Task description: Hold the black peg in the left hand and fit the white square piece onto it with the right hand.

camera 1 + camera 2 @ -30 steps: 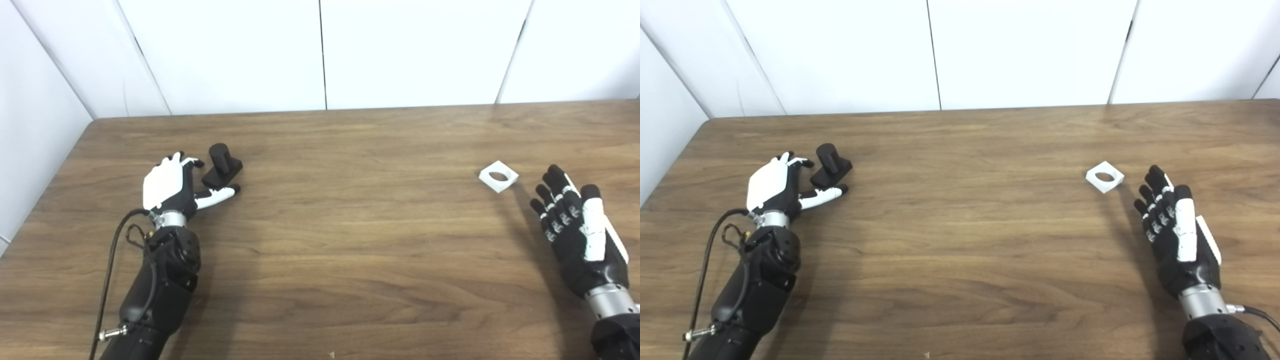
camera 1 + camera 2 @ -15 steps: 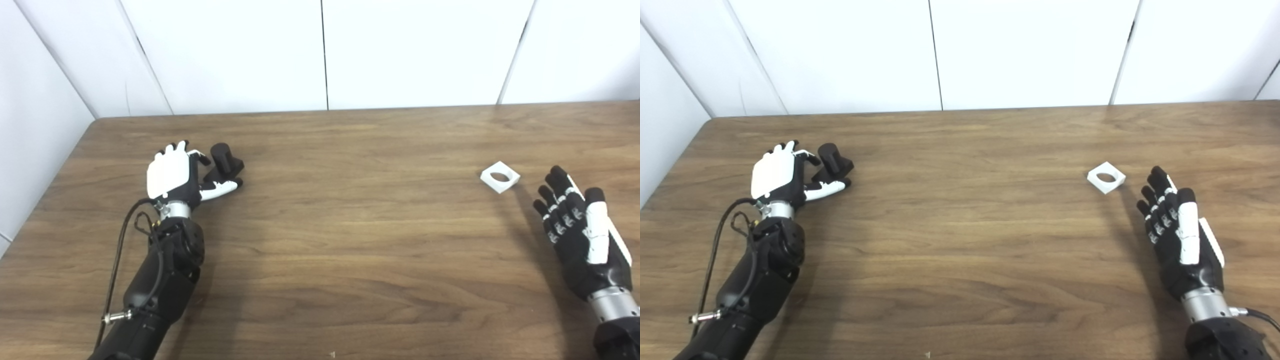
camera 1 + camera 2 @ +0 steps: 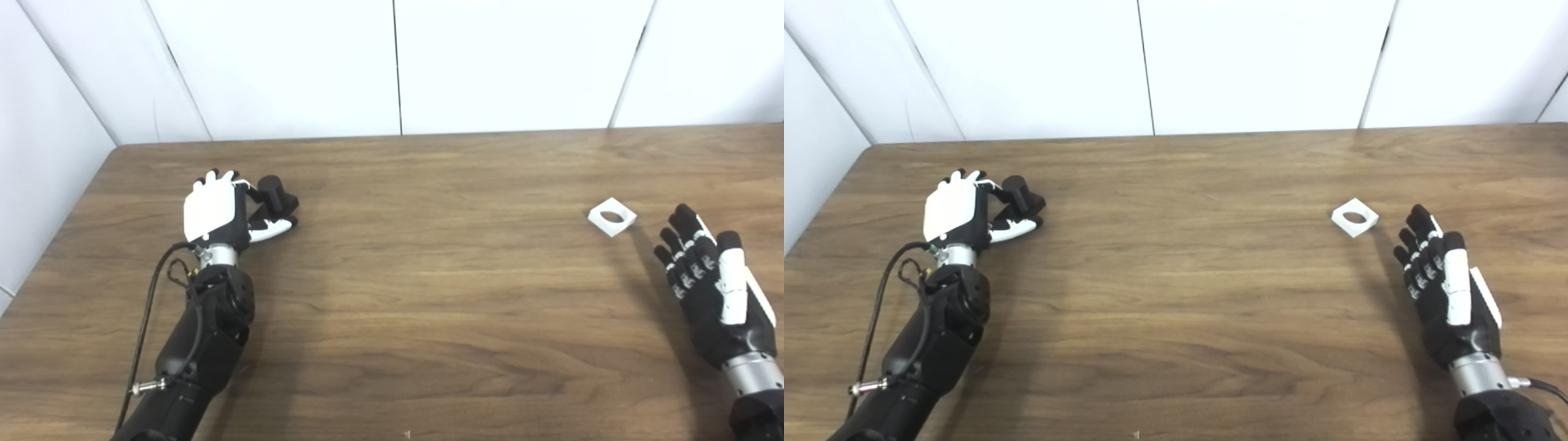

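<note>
Left eye view: the peg (image 3: 274,197) is being cupped on the desk (image 3: 429,294) by the left hand (image 3: 214,211); a firm grip cannot be told.

Right eye view: the square (image 3: 1355,217) is lying just ahead-left of the open, empty right hand (image 3: 1442,285), with bare desk around.

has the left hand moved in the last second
Yes. The left hand has moved forward and slightly right, closing in around the black peg, which sits at about the same spot on the table. Whether it grips yet is unclear.

head cameras, looking down, shared table (image 3: 429,294)
</note>
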Available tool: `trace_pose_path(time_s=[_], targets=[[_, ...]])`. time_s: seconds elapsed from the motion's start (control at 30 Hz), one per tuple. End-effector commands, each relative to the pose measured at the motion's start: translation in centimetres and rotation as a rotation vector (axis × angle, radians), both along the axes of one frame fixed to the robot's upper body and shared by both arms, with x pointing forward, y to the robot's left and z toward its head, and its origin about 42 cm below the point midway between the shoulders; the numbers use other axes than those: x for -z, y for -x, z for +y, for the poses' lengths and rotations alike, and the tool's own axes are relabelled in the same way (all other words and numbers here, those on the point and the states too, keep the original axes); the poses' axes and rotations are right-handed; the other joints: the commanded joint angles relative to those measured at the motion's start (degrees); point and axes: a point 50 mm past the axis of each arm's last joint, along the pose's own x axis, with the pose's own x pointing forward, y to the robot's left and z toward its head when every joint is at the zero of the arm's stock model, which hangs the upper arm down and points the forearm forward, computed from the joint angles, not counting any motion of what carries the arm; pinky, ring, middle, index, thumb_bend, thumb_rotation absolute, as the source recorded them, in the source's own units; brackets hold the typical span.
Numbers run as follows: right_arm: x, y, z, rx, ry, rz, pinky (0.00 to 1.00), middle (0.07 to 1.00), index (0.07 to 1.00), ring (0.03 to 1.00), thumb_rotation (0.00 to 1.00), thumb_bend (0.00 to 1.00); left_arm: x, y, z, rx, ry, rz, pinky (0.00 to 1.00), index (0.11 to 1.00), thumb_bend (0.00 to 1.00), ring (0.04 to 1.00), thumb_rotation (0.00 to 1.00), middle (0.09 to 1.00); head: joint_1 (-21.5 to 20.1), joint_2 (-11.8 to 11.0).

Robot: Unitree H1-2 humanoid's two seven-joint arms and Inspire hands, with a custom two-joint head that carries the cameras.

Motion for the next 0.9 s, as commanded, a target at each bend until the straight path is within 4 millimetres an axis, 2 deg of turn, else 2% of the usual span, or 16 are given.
trace_pose_path(time_s=[0.0,0.5,0.73,0.8,0.87], targets=[[-2.0,-0.6,-0.6,-0.016,0.023,-0.093,1.0,1.0,0.982,1.0,0.98,0.63,-0.4,-0.4,1.0,-0.022,-0.029,-0.01,1.0,0.543,0.74,0.99,0.39,0.898,0.0,0.1],[-2.3,-1.0,-1.0,-0.022,0.035,-0.094,1.0,1.0,0.988,1.0,1.0,0.63,-0.5,0.5,0.7,-0.003,0.01,-0.063,1.0,0.462,0.71,0.978,0.18,0.85,0.5,0.7],[-2.5,-1.2,-1.1,-0.024,0.035,-0.094,1.0,1.0,0.991,1.0,0.99,0.64,-0.3,0.8,0.6,-0.002,0.015,-0.062,1.0,0.457,0.7,0.981,0.17,0.845,0.5,1.0],[-2.6,-1.3,-1.0,-0.028,0.039,-0.097,1.0,1.0,0.988,1.0,1.0,0.63,-0.4,0.9,0.5,-0.005,0.027,-0.062,1.0,0.473,0.58,0.986,0.1,0.849,0.4,1.0],[-2.7,-1.3,-1.0,-0.029,0.042,-0.101,1.0,1.0,0.986,1.0,1.0,0.63,-0.3,1.0,0.4,-0.002,0.04,-0.068,1.0,0.478,0.54,0.985,0.08,0.848,0.4,1.0]])
